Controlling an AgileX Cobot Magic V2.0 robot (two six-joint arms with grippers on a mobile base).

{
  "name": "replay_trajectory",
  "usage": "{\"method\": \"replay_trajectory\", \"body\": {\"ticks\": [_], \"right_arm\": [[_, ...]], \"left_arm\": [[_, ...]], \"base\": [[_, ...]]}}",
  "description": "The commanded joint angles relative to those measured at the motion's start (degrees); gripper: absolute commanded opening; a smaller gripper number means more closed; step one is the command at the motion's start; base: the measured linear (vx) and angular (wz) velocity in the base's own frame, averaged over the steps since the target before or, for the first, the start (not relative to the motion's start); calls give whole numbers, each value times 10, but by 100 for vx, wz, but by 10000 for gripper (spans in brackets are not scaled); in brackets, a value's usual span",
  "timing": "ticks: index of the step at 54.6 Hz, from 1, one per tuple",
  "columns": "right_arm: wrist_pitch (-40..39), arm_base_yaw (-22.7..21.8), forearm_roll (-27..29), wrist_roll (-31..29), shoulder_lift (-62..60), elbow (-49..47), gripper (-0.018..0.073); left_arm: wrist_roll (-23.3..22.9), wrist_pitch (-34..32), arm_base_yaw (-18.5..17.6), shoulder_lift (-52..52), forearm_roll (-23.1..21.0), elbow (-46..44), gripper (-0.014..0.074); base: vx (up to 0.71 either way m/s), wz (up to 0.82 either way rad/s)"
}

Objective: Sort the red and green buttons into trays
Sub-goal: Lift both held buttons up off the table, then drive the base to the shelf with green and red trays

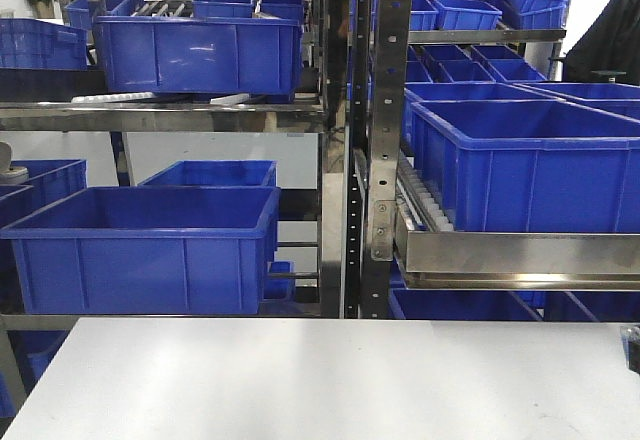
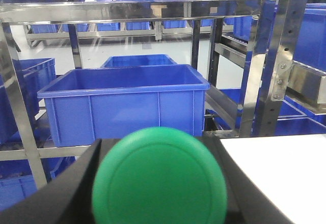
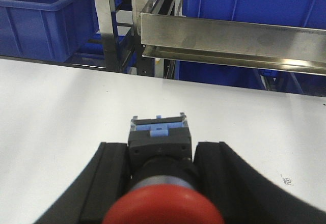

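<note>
Left gripper (image 2: 159, 150): the black fingers (image 2: 66, 193) stand on either side of the green button (image 2: 159, 180) and pinch it. The dome cap faces the wrist camera and hides both the base and the contact points. Beyond it a deep blue crate (image 2: 125, 104) stands on a steel rack (image 2: 15, 107), and a corner of the white table (image 2: 285, 168) shows to the right.

Right gripper (image 3: 160, 150): the jaws are pressed against both flanks of the red button (image 3: 161, 165), pinching its black block base. The red cap is nearest the camera and the base points away, with blue terminal parts at its far end. The button is over the table; whether it touches the surface cannot be told. A small dark printed mark (image 3: 286, 180) sits on the table to the right, too small to read. Past the table edge run a steel rail (image 3: 229, 38) and more blue crates.

Front view: the white tabletop lies in the foreground, with blue crates on steel racks behind it
</note>
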Motion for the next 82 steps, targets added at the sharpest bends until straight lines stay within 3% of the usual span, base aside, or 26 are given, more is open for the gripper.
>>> {"method": "replay_trajectory", "body": {"ticks": [1,82], "right_arm": [[-47,0,-6,1,-3,-17,-9],[-48,0,-6,1,-3,-17,-9]], "left_arm": [[-4,-48,-3,-1,-2,-16,0],[-4,-48,-3,3,-2,-16,0]], "base": [[0,0],[-7,3]]}}
